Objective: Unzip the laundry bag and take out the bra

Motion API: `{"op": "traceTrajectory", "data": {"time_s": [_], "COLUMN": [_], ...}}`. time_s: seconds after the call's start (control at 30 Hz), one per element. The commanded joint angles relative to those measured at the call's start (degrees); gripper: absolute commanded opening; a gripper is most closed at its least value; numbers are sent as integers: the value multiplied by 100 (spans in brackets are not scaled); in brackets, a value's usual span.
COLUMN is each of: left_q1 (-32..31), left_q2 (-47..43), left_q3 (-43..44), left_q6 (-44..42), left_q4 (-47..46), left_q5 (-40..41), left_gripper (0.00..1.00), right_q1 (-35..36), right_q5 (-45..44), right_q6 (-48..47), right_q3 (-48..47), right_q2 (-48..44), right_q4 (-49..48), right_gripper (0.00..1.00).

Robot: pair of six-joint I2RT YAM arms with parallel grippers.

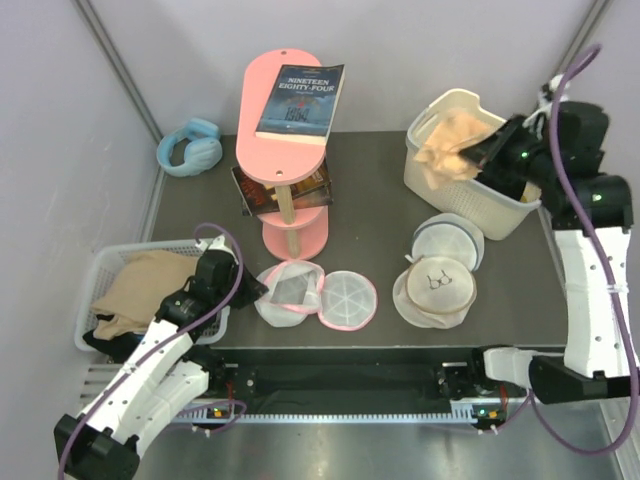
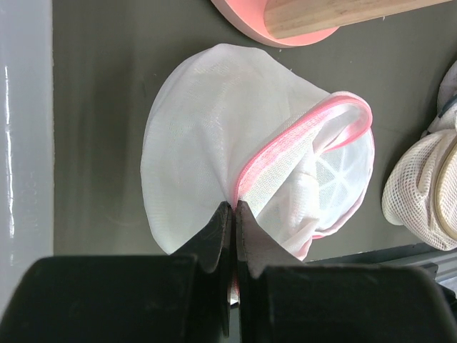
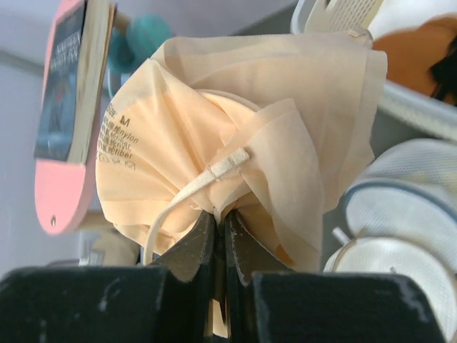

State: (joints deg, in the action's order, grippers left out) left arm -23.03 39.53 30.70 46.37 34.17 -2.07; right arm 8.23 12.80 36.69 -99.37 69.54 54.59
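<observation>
Bra [image 3: 243,136] bunches ahead of the right gripper [image 3: 221,220], jaws clamped tight on it; left gripper [image 2: 233,213] likewise pinches the laundry bag [image 2: 200,136].

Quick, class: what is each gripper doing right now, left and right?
Left gripper: closed, pinching the laundry bag mesh.
Right gripper: closed, holding the bra.

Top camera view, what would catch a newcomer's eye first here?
The beige bra, bunched up and pinched in the right fingers, hangs over the white basket at the back right. At the near left, the left fingers pinch the opened, pink-trimmed laundry bag. A pink stand carrying a Nineteen Eighty-Four book rises at the back centre.
</observation>
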Motion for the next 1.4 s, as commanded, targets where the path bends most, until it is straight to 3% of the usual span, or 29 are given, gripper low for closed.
{"op": "traceTrajectory", "data": {"time_s": [0.0,0.23,0.5,0.6,0.63,0.7,0.73,0.77,1.0,1.1,1.2,1.23,1.37], "left_q1": [-9,-9,-9,-9,-9,-9,-9,-9,-9,-9,0,-9,-9], "left_q2": [63,222,388,433,433,450,450,459,363,345,328,327,240], "left_q3": [-55,103,85,103,103,94,94,94,68,50,33,33,15], "left_q6": [153,162,136,109,100,92,83,83,30,4,-31,-40,-67], "left_q4": [-341,-341,-359,-359,-359,-385,-385,-368,-306,-280,-227,-201,-139], "left_q5": [39,119,127,136,145,145,136,119,92,66,48,48,57], "left_gripper": [0,0,0,0,0,0,0,0,0,0,0,0,0], "right_q1": [-970,-1990,-2352,-2387,-2405,-2414,-2422,-2423,-2353,-1862,-642,58,1740], "right_q5": [223,13,-321,-541,-620,-691,-795,-857,-823,-717,-1120,-1252,-1543], "right_q6": [-628,-487,-531,-575,-584,-584,-584,-592,-777,-777,-786,-751,-103], "right_q3": [-986,-1365,-1444,-1523,-1541,-1541,-1559,-1576,-1446,-813,-391,-138,917], "right_q2": [498,1228,1677,1817,1879,1914,1932,1941,1634,1142,878,851,746], "right_q4": [360,-97,-256,-151,-81,-45,-10,8,-123,-606,-617,-625,-844], "right_gripper": [0,0,1,29,54,78,95,100,100,100,100,100,95]}}
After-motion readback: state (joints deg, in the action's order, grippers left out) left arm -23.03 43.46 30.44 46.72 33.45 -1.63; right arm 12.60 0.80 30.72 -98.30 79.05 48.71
